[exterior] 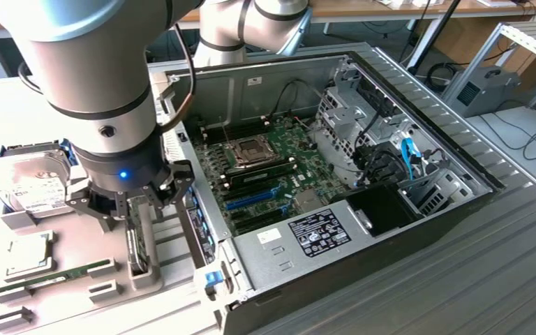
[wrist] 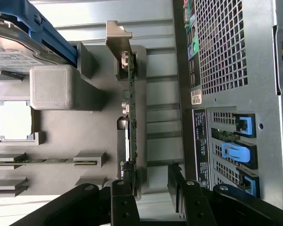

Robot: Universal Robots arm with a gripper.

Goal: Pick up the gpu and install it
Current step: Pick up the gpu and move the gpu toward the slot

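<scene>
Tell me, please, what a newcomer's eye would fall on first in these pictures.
The grey robot arm looms at the exterior view's left, its open pincer hanging above the graphics card, which stands on edge in a grey holder. At that view's right lies an open computer case, its green circuit board bared.

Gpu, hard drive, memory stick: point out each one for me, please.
gpu [wrist: 130, 101]: wrist view, on the board's upturned edge.
hard drive [exterior: 37, 187]: exterior view, on its top label.
memory stick [wrist: 47, 161]: wrist view, midway along its edge.
</scene>
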